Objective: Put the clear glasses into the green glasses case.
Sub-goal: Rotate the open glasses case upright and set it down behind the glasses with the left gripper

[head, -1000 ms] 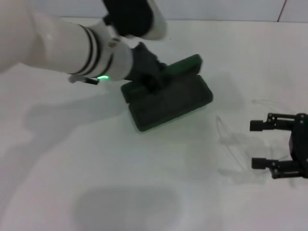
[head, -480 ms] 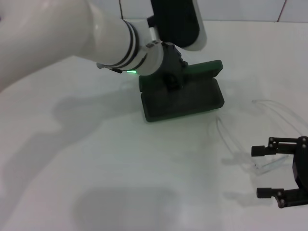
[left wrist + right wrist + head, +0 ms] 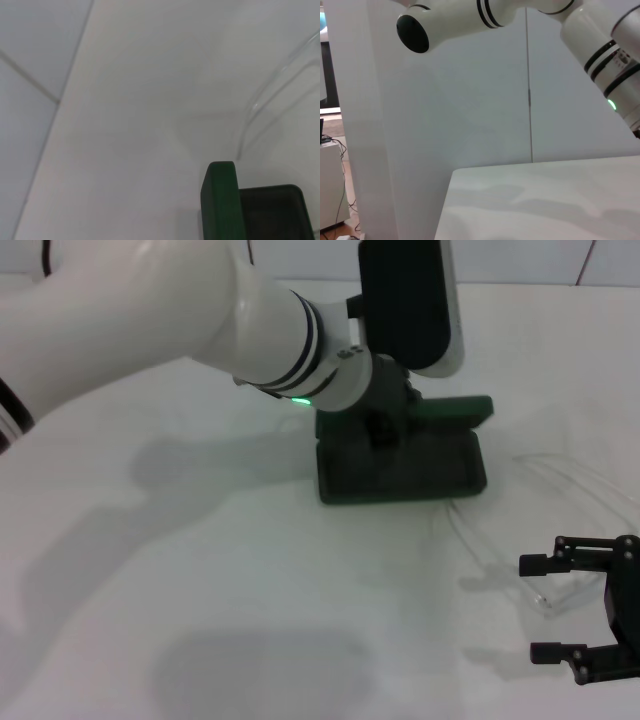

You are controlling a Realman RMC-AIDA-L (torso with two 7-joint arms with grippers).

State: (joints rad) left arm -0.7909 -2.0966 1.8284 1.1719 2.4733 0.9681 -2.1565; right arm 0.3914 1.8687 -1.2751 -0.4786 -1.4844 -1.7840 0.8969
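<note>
On the white worktop (image 3: 200, 620), my left claw (image 3: 385, 425) grips the open green glasses case (image 3: 400, 465); my right claw (image 3: 560, 608) hangs released beside the clear glasses (image 3: 500, 550). I judge those faint, thin arms could slip or skid away.

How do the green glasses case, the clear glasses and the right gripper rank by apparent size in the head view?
1. The green glasses case, open and partly hidden by the left gripper.
2. and 3. Unsure: the clear glasses are faint, and the right gripper sits nearer and is cut off at the frame edge.
</note>
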